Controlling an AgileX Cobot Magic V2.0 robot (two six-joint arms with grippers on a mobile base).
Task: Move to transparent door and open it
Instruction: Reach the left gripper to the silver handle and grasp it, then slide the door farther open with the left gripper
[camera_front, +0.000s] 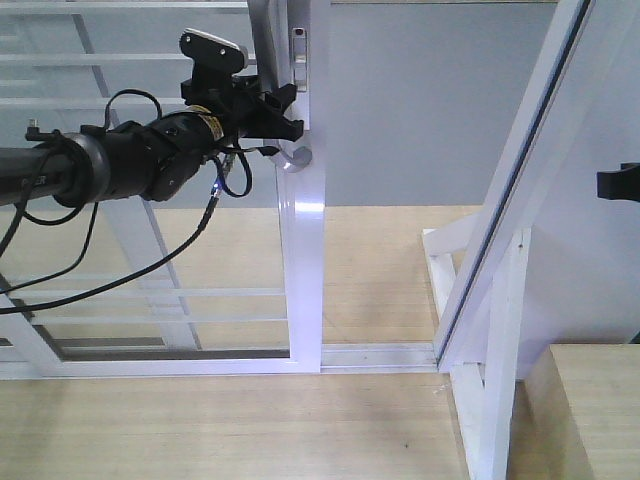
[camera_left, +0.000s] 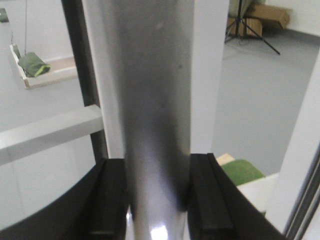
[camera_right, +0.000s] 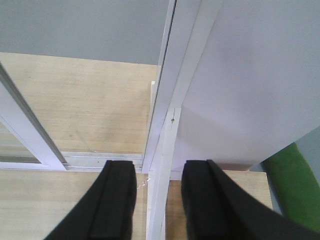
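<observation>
The transparent door is a white-framed glass panel with thin horizontal bars, and its stile runs down the middle of the front view. A curved silver-grey handle is fixed to that stile. My left gripper is shut on the handle. In the left wrist view the handle fills the gap between the black fingers, touching both. My right gripper is open and held off to the right, with a white frame post below its gap. Only a black part of it shows at the front view's right edge.
A slanted white door jamb with a white wall panel stands to the right. The floor track joins it to the door. A wooden block sits at bottom right. Beyond the glass are a tripod and cardboard boxes.
</observation>
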